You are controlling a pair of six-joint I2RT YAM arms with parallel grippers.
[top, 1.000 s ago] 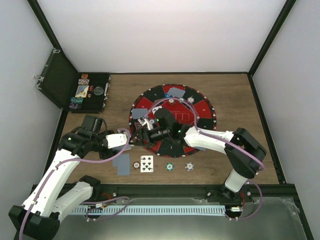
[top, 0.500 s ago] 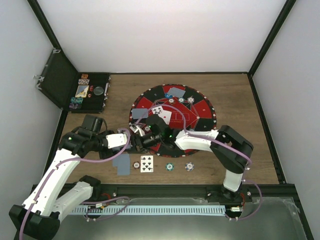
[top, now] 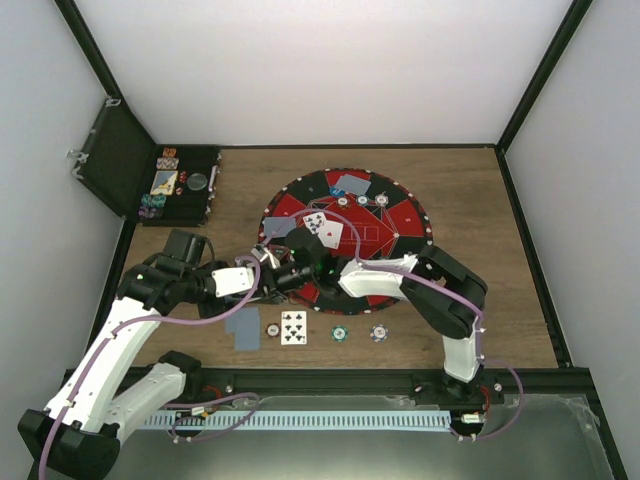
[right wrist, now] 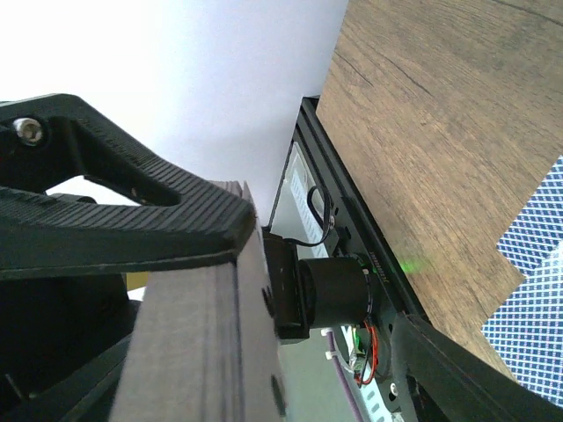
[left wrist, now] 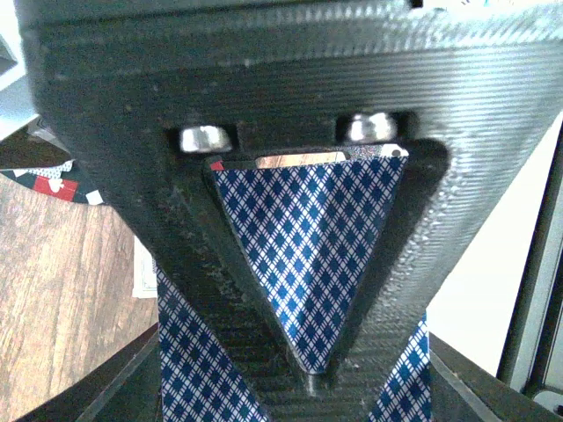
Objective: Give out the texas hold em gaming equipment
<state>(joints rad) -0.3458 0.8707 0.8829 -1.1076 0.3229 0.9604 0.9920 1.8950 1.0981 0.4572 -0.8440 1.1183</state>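
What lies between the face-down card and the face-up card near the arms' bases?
One round poker chip, beside the face-up card; the top view shows it.

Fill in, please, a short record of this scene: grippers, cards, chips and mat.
left gripper: jaws shut on card deck
right gripper: jaws apart, close beside the left gripper
mat: two face-up cards lying on it
table, near edge: face-down cards, lone face-up card, three chips
case: open, far left corner
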